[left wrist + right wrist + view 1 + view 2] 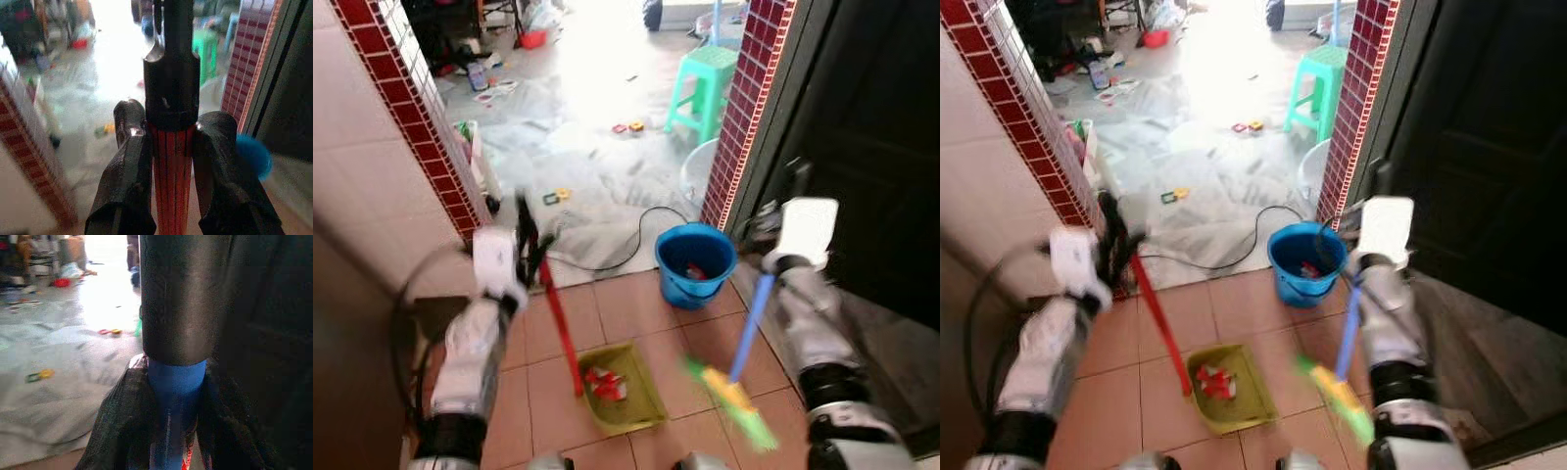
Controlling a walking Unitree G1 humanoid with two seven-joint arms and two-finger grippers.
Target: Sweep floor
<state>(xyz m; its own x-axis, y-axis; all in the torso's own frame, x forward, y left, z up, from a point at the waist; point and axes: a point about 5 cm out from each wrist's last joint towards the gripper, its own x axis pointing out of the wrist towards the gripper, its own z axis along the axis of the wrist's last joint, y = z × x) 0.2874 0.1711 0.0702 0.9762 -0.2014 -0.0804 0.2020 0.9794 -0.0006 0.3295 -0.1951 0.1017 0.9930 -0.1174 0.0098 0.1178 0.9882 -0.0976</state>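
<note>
Left gripper (171, 161): fingers clamp the red dustpan handle (560, 318).
Right gripper (168, 416): fingers grip the blue broom handle (750, 323).
Dustpan (625, 388): yellow-green, holding red scraps, just in front of the blue bucket (694, 264).

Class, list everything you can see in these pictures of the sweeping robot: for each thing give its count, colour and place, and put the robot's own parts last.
Dustpan: one, olive-yellow, on the floor tiles in front of the robot, red scraps inside.
Dustpan handle: one, red, rising from the dustpan to the left gripper.
Broom: one, blue handle, green-yellow head, right of the dustpan.
Bucket: one, blue, on the tiles by the doorway, something red inside.
Stool: one, green, beyond the doorway.
Cable: one, black, on the pale floor behind the bucket.
Door: one, dark, on the right.
Left gripper: black fingers shut on the dustpan handle.
Right gripper: black fingers shut on the broom handle.
</note>
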